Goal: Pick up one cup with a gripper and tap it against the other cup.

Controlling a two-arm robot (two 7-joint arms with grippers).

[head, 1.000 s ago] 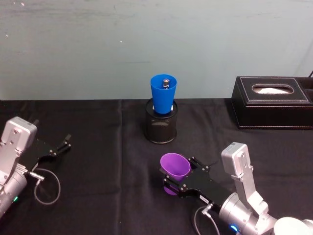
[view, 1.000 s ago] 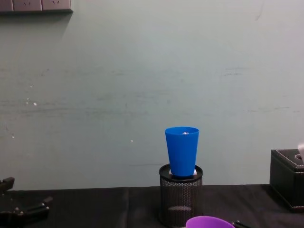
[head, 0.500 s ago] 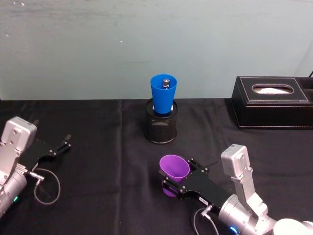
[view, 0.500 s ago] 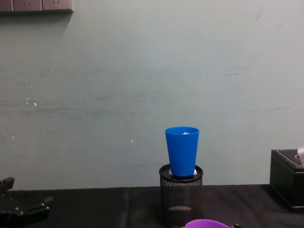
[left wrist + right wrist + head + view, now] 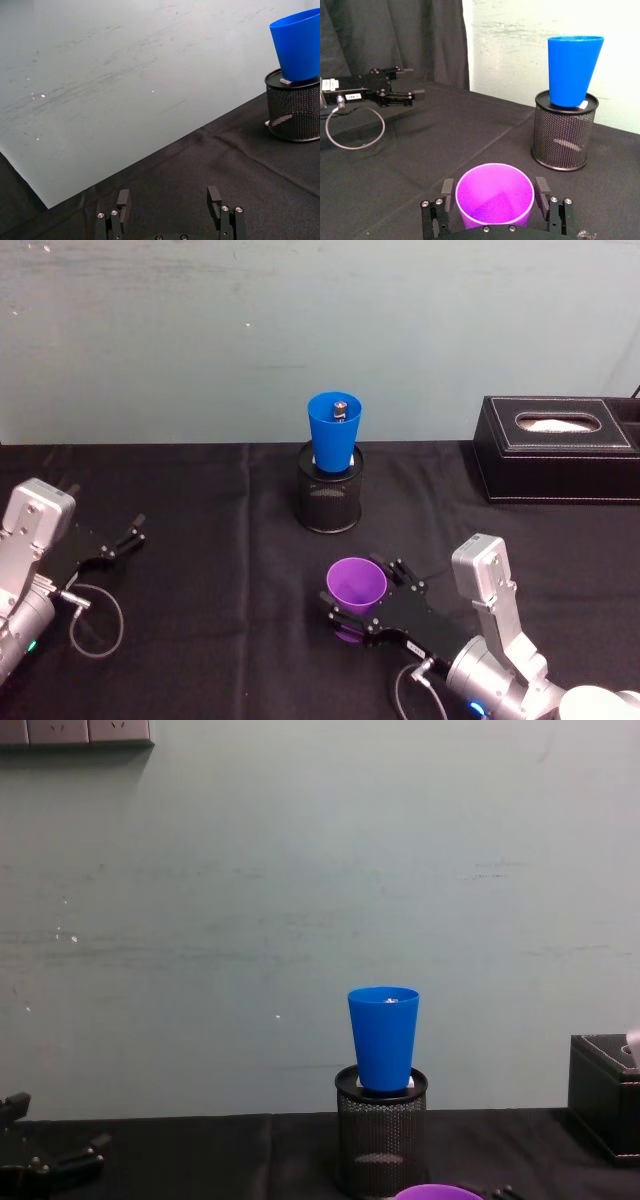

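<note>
The left end effector (image 5: pixel 128 538), black and flat-fingered, lies released and empty at the left of the black cloth-covered counter (image 5: pixel 200 540). At centre back the smooth, tapered blue plastic tumbler (image 5: pixel 334 432) stands upright on a black wire-mesh pen holder (image 5: pixel 330 502). Nearer and just right, the right end effector (image 5: pixel 352 602) has its open fingers around the smooth purple plastic tumbler (image 5: pixel 356 584), mouth up; a black leather-look tissue box (image 5: pixel 560 448) sits far right.
</note>
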